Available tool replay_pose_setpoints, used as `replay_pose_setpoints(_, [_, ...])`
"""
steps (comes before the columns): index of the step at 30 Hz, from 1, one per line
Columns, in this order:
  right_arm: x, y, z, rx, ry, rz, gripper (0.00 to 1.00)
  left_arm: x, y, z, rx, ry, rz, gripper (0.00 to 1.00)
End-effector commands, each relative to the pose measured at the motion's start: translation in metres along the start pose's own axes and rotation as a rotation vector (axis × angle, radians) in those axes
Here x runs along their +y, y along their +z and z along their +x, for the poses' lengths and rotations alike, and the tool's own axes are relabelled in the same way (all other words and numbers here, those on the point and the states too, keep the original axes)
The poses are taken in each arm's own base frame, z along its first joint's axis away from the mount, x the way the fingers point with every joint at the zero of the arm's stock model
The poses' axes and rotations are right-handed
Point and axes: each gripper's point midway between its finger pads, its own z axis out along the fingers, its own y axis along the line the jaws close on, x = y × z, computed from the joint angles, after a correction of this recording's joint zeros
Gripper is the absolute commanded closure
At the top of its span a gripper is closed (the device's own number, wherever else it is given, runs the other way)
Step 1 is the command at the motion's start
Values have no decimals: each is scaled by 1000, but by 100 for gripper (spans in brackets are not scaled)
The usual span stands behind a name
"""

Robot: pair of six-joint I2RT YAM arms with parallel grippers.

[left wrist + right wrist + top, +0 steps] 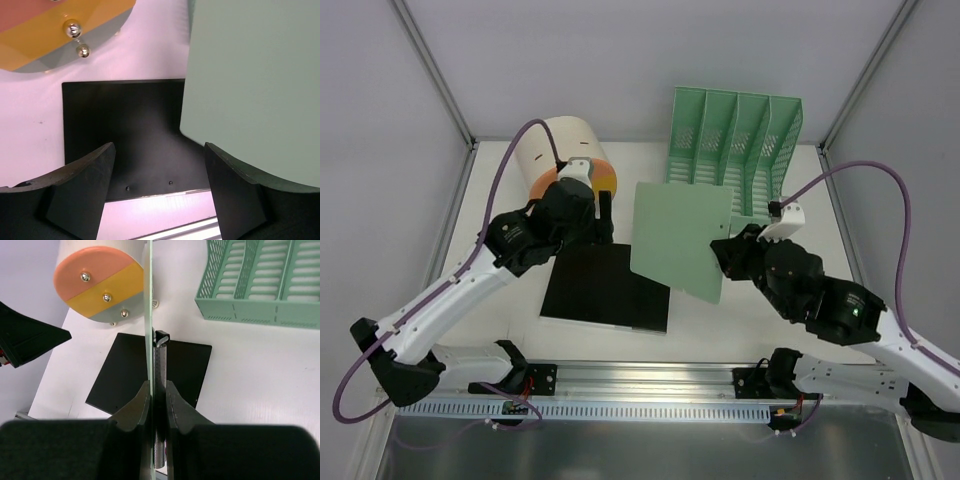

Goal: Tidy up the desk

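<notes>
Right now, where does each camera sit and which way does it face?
Top external: above, behind the robot, facing down at the desk; both arms show.
Left wrist: down past the open left pincer onto the black sheet.
Right wrist: along the right pincer, shut on the green board, toward the black sheet.
Both wrist views share black sheet, green board, drum.

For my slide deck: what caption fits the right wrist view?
Right pincer clamps a green sheet edge-on over the black sheet, green rack behind.
</notes>
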Motion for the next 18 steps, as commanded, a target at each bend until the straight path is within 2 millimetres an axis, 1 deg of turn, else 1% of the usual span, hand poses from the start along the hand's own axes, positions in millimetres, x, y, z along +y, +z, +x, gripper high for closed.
replay_pose_setpoints(1, [12,-12,-41,-59,-77,-17,99,17,-30,-6,-26,24,-30,27])
replay_pose_setpoints(3, [15,-13,-46,-53,-118,-14,99,26,-39,-6,-40,23,-50,26])
replay_pose_setpoints(4, [21,-18,-60,-73,-111,-30,99,28,-42,-7,-49,22,-52,26])
replay_pose_setpoints(6, [20,-23,-68,-69,-149,-16,99,30,-49,-11,-71,17,-38,25])
replay_pose_setpoints(7, [21,-32,-84,-87,-150,-16,99,30,-52,-13,-79,15,-33,25])
replay_pose_setpoints(8, [20,-36,-91,-94,-163,-10,99,29,-54,-15,-88,17,-23,25])
replay_pose_setpoints(9, [13,-47,-112,-104,-208,47,99,28,-58,-21,-110,22,-9,24])
replay_pose_setpoints(10, [15,-43,-110,-94,-228,54,99,27,-58,-21,-109,22,-7,24])
replay_pose_setpoints(11, [9,-51,-124,-119,-232,85,99,27,-60,-24,-119,23,-2,24])
replay_pose_setpoints(13, [2,-56,-133,-138,-254,127,99,25,-62,-29,-130,37,3,23])
replay_pose_setpoints(14, [-7,-60,-137,-142,-272,168,99,24,-64,-35,-148,42,12,23])
replay_pose_setpoints(16, [-15,-68,-148,-172,-274,195,99,21,-65,-40,-162,51,24,22])
replay_pose_setpoints(17, [-25,-72,-152,-185,-289,245,99,17,-66,-43,-168,54,37,22])
replay_pose_setpoints(18, [-28,-77,-157,-198,-284,254,99,13,-66,-48,-176,63,46,21])
